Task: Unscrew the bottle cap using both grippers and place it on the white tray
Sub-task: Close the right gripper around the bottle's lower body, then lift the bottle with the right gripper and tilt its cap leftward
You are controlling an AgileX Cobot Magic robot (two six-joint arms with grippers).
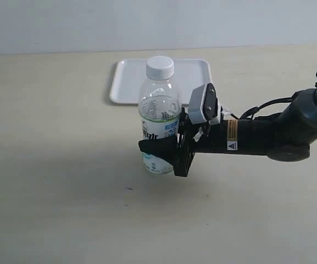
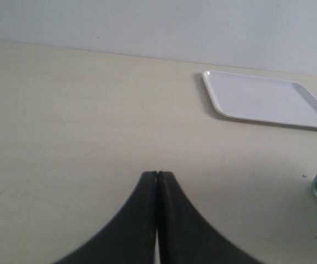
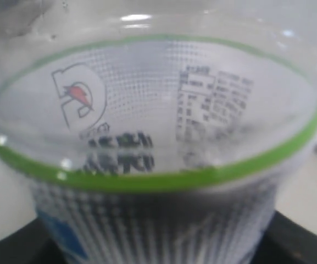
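- Right gripper (image 1: 157,144) reaches in from the right at the height of the bottle's lower half, with one jaw on each side of the bottle (image 1: 159,104).
- Its near finger (image 1: 150,146) lies across the front of the label. The far finger is hidden behind the bottle.
- The pads press on the plastic. The jaws are set about as wide as the bottle's body.
- In the right wrist view the bottle fills nearly the whole picture. A green band and blurred label print are visible, with black finger parts low at both sides.
- The bottle stands upright on the pale surface (image 1: 65,165), close to the middle of the scene.
- The bottle cap (image 1: 160,66) sits on the bottle's neck, well above the right gripper's fingers, and neither gripper touches it.
- The white tray (image 1: 126,82) lies flat on the surface just beyond the bottle, on the far side. The bottle's top overlaps it in the exterior view.
- Left gripper (image 2: 157,175) has its two black fingers pressed together with nothing between them.
- It sits well above bare surface and does not appear in the exterior view.
- In the left wrist view only a sliver of the bottle's base shows at the picture's edge, well apart from the left gripper, and the tray lies farther off.
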